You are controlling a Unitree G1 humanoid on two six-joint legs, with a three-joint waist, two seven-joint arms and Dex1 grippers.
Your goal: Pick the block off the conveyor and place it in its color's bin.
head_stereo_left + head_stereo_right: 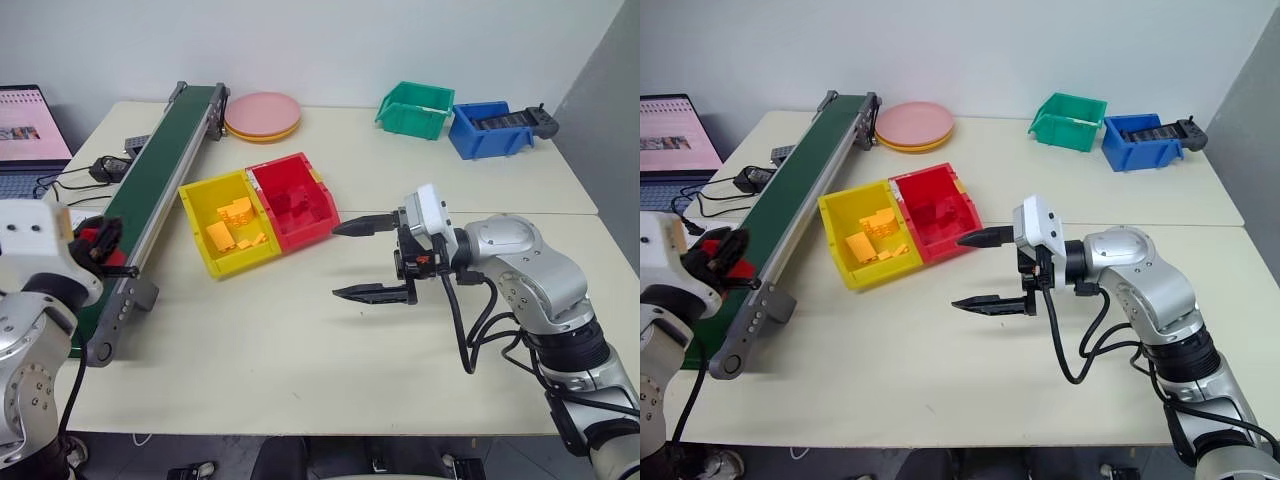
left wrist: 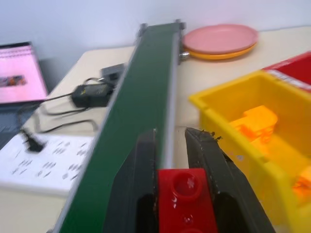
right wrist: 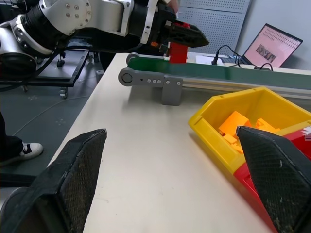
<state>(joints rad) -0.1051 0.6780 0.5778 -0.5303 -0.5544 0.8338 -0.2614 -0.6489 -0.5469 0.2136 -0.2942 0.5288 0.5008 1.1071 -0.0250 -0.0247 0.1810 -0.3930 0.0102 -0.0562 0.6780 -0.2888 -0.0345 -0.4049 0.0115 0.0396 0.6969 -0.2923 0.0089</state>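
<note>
While my left gripper (image 2: 170, 194) squeezes the small bright red plastic toy brick (image 2: 187, 199) between its two black fingers, I can see the brick is up off the long dark green conveyor belt with grey metal rails (image 1: 160, 165). From the right wrist view the brick (image 3: 178, 51) stands upright in the left gripper (image 3: 187, 35), just above the near end of the belt (image 3: 214, 73). The studs on top of the brick show in the left wrist view.

My right gripper (image 1: 362, 258) holds nothing. Its two fingers are spread wide apart, and it hangs over the bare pale table (image 1: 300, 350), near the front of the bins. It points toward the left side.

Beside the belt sit two bins, touching each other. One is an open-fronted yellow plastic bin (image 1: 228, 222) with orange pieces (image 1: 232, 225) inside. Next to it is the open-fronted red plastic bin (image 1: 292, 200). The red brick is well apart from the red bin, with the yellow bin between them.

Far back on the table I see pink plates (image 1: 263, 115) stacked, a green bin (image 1: 414, 108) and a blue bin (image 1: 487, 128). A laptop (image 1: 30, 135) sits at the left edge.
</note>
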